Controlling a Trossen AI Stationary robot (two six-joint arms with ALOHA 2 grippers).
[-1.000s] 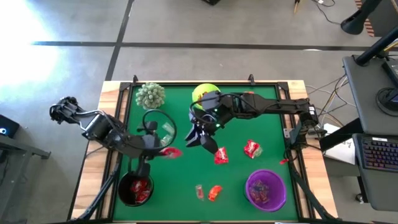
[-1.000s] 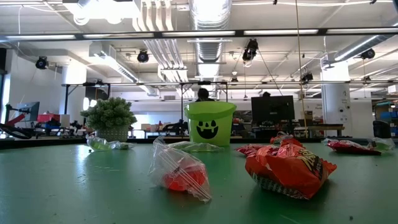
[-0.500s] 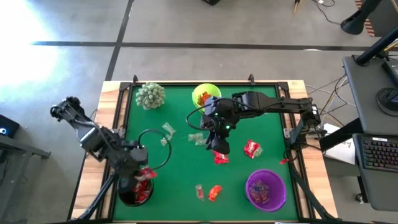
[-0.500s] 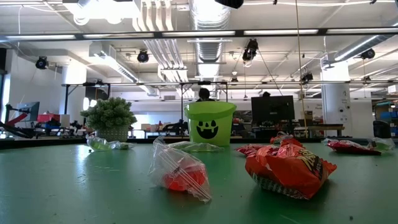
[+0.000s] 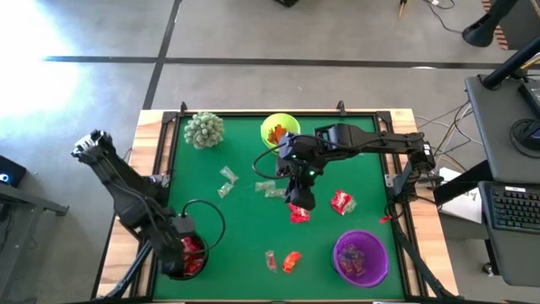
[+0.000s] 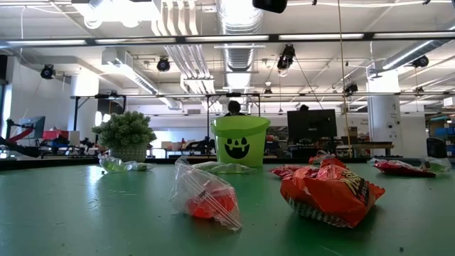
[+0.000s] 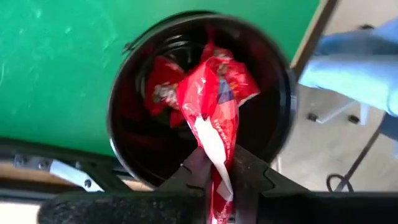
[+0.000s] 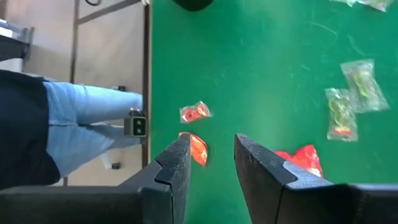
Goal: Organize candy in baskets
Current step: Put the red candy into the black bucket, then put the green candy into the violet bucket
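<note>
The black basket (image 5: 173, 263) stands at the table's near left corner with red candy (image 7: 163, 93) in it. My left gripper (image 5: 186, 247) hangs over its mouth, shut on a red wrapped candy (image 7: 214, 102). My right gripper (image 5: 297, 192) is open above the table's middle, near a red candy (image 5: 299, 213); nothing is between its fingers (image 8: 180, 163). The lime green basket (image 5: 278, 128) is at the far edge, and the purple basket (image 5: 361, 257) is near right. Clear-wrapped candies (image 5: 224, 176) lie on the green mat. My left gripper pinches the red candy's wrapper at one end (image 7: 216, 152) between its two fingers, coming from above and pointing down. The rest of the candy hangs below the fingers, clear of the table, over the open mouth of the black basket (image 7: 124, 155).
A spiky pale-green plant (image 5: 203, 129) sits at the far left. Another red candy (image 5: 341, 201), an orange one (image 5: 291, 260) and a clear one (image 5: 271, 260) lie loose on the mat. A person's legs (image 8: 81, 118) stand beside the table. The wooden table rim (image 5: 152, 152) runs along the left side.
My left gripper has carried the red candy from the mat's left middle toward the near left corner and downward, rolling its wrist, and now hangs over the black basket. My right gripper has drifted a little from beside the lime green basket toward the red candy and tipped.
</note>
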